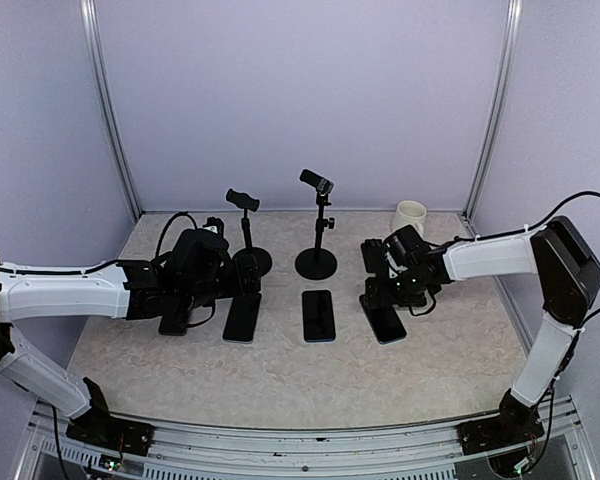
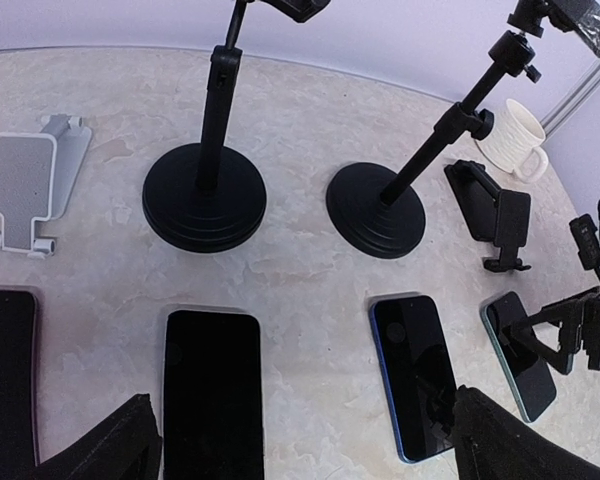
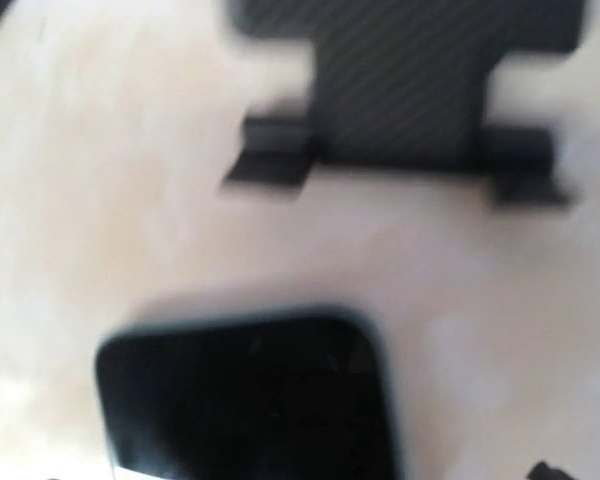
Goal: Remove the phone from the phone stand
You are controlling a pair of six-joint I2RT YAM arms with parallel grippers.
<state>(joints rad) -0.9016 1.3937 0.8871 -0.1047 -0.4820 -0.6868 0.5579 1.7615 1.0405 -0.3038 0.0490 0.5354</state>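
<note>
**Phone lies flat and off its stand, under the right gripper**

We see the teal-edged phone with a dark glass screen (image 1: 386, 325) lying flat on the pale marbled tabletop (image 1: 460, 350). It is toward the right edge, just on the near side of the black folding phone stand (image 2: 495, 210). The stand's cradle is bare, and the phone and stand are apart, so we judge the removal itself done.

The right gripper (image 1: 383, 298) hangs directly above the phone's far end. Its wrist view is blurred and the fingers barely enter it, but they stand wide apart. Nothing visible clamps the phone.

The phone's long axis runs far to near, slanting slightly, with its near end turned toward the right edge. It lies straight beneath the right fingers, and the right arm is by far the nearer. We judge that the next move calls for a clean lift straight up, so that nothing drags the phone back against the stand.

The left gripper (image 2: 315, 440) is well apart, toward the left edge. Its fingers (image 2: 115, 445) are spread wide and empty above three other dark phones (image 2: 212, 390) lying flat in a row. Beyond them stand two black pole stands (image 1: 316, 262) and a white flat stand (image 2: 25, 185). A white mug (image 1: 410, 215) sits in the far right corner.
</note>
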